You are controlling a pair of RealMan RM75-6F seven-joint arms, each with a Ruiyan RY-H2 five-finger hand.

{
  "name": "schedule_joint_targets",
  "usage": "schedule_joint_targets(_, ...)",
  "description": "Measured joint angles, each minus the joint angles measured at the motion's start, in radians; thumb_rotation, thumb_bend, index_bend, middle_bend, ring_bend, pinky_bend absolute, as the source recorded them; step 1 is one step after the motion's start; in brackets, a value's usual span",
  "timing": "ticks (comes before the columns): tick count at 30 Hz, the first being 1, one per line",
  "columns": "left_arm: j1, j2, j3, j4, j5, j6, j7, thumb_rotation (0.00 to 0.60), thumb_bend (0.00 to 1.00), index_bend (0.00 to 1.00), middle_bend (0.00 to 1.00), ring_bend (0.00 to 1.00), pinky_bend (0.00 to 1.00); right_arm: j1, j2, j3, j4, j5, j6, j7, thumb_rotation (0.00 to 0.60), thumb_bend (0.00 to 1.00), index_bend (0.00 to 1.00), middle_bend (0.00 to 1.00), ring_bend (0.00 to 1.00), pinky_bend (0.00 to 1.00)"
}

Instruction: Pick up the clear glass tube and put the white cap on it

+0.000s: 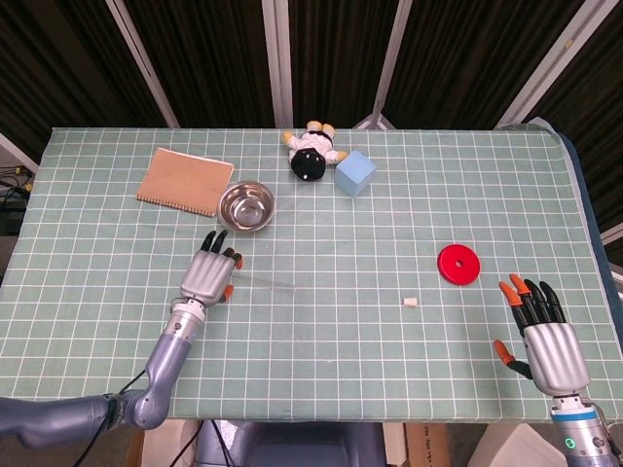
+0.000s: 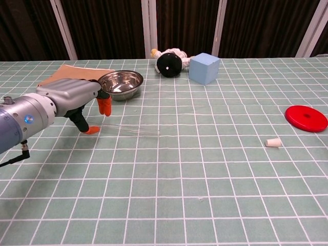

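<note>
The tube (image 2: 134, 131) lies flat on the mat (image 1: 321, 379), and the left hand (image 2: 77, 100) is right over its near end, fingers spread and bent down, thumb tip low beside the glass; whether any fingertip touches the tube, I cannot tell, but nothing is gripped. From the head view the left hand (image 1: 208, 273) sits palm down with the tube (image 1: 268, 283) running away from its fingertips toward the table's middle. Just beyond the hand is the steel bowl (image 1: 245, 205), with the notebook (image 1: 184, 180) off to its outer side. Well out past the tube's far end lies the cap (image 1: 411, 303), on its side, nearer the right hand (image 1: 543, 341), which hovers palm down and holding nothing, fingers fanned, at the table's near edge. The red disc (image 1: 458, 264) sits just ahead of that hand. Farther back stand the blue cube (image 1: 355, 173) and the plush toy (image 1: 312, 151), side by side.
</note>
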Motion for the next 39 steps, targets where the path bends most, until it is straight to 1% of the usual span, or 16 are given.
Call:
schedule_joint_targets(8,-0.038,-0.045,0.003,0.029,-0.068,0.013,0.062,0.6,0.41,0.42,0.37,0.0,0.0,0.002,0.004,0.002,-0.002,0.005,-0.004,0.014,0.6,0.32,0.0,0.0,0.0,0.0)
schedule_joint_targets(15,-0.062,-0.075,0.008,0.067,-0.098,0.026,0.077,0.6,0.41,0.42,0.38,0.0,0.0,0.002,0.005,0.001,-0.003,0.005,-0.005,0.021,0.6,0.32,0.0,0.0,0.0,0.0)
schedule_joint_targets(32,-0.079,-0.088,0.025,0.088,-0.095,0.03,0.054,0.6,0.45,0.46,0.45,0.03,0.0,0.002,0.005,0.002,-0.006,0.007,-0.004,0.023,0.6,0.32,0.0,0.0,0.0,0.0)
schedule_joint_targets(39,-0.081,-0.092,0.038,0.097,-0.096,0.031,0.051,0.6,0.46,0.46,0.45,0.03,0.0,0.001,0.005,0.002,-0.009,0.009,-0.005,0.022,0.6,0.32,0.0,0.0,0.0,0.0)
